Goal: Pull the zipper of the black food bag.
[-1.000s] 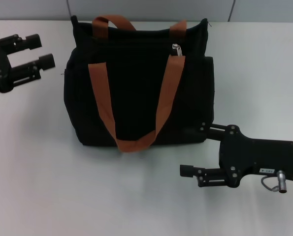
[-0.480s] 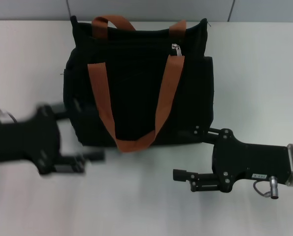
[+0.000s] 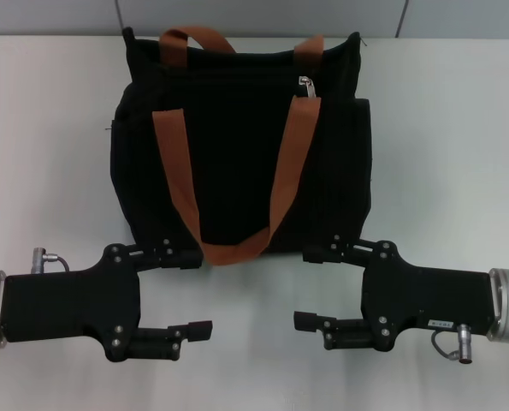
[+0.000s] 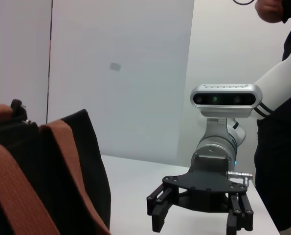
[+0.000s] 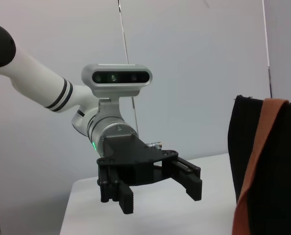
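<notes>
zipper (image 3: 305,86): silver tab sits on the bag's top, right of middle
bag (image 3: 237,163): on the table (image 3: 442,145), straps draped down its front
left gripper (image 3: 198,291): fingers spread wide, just off the bag's near-left corner
right gripper (image 3: 310,287): wide apart too, at the near-right corner

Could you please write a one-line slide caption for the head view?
Both open grippers, left and right, face each other before the black food bag.
</notes>
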`<act>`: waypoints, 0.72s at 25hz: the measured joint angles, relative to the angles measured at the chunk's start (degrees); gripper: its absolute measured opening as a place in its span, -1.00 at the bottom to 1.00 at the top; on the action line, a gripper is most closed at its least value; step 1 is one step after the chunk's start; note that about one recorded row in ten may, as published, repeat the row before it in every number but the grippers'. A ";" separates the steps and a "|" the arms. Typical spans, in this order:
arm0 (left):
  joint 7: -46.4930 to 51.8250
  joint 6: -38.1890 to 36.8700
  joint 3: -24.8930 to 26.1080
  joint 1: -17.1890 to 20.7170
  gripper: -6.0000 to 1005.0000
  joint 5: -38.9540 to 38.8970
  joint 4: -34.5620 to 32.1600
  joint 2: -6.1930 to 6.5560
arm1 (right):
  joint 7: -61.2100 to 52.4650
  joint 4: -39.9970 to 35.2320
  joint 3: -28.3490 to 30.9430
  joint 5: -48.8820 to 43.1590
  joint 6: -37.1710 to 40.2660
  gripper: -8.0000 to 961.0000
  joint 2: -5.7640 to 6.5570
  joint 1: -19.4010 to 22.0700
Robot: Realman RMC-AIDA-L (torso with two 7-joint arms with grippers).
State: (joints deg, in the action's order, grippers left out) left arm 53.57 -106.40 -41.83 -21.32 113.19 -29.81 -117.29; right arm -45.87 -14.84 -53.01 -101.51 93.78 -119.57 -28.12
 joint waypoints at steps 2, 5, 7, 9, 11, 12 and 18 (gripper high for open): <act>-0.02 0.03 -0.06 0.01 0.62 0.37 0.06 0.02 | 0.03 0.15 -0.05 -0.01 -0.01 0.69 -0.03 0.00; -0.04 0.06 -0.08 0.03 0.62 0.70 0.08 0.04 | 0.05 0.20 -0.08 -0.03 -0.06 0.69 -0.05 0.00; -0.05 0.06 -0.09 0.04 0.62 0.74 0.10 0.05 | 0.05 0.21 -0.08 -0.04 -0.11 0.69 -0.05 0.00; -0.06 0.07 -0.10 0.05 0.62 0.75 0.10 0.05 | 0.06 0.23 -0.08 -0.05 -0.12 0.69 -0.05 0.00; -0.06 0.06 -0.10 0.05 0.62 0.77 0.10 0.05 | 0.08 0.25 -0.08 -0.07 -0.12 0.69 -0.05 0.00; -0.07 0.06 -0.10 0.05 0.62 0.77 0.10 0.05 | 0.08 0.25 -0.08 -0.08 -0.13 0.69 -0.05 0.00; -0.09 0.07 -0.10 0.05 0.62 0.81 0.10 0.00 | 0.09 0.25 -0.08 -0.10 -0.48 0.69 -0.05 -0.01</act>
State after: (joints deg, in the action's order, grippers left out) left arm 53.48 -106.34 -41.93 -21.26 114.00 -29.71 -117.29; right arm -45.78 -14.58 -53.09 -101.60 93.31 -119.62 -28.13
